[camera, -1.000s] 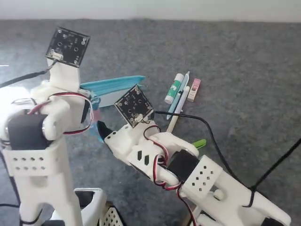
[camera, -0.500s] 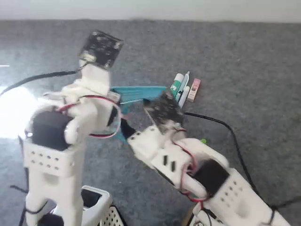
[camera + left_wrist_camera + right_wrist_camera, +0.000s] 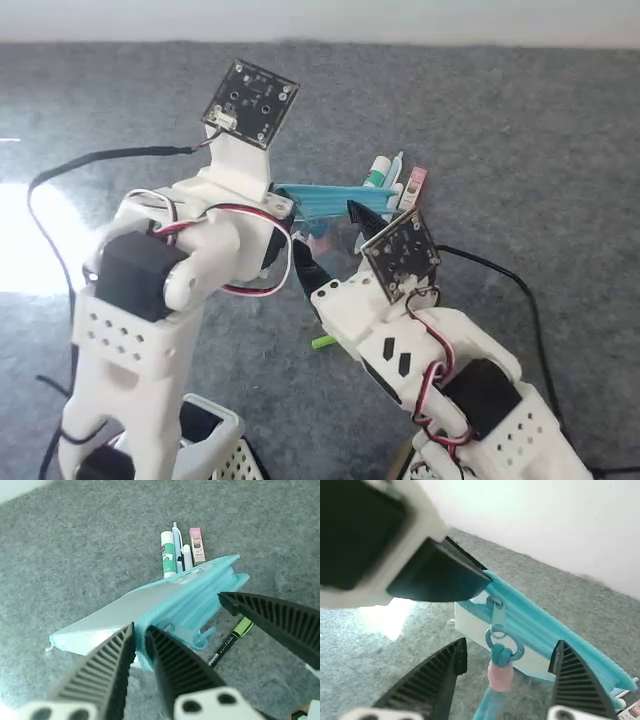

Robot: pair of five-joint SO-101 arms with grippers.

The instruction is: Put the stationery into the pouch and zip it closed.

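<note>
Sliding rightward, pouch [image 3: 165, 597], now beside stationery [image 3: 180, 555]

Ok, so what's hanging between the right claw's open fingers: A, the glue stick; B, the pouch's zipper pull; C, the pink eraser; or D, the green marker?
B: in the right wrist view the zipper pull, with its ring and tassel, hangs from the teal pouch between the open fingers of the right claw.
</note>
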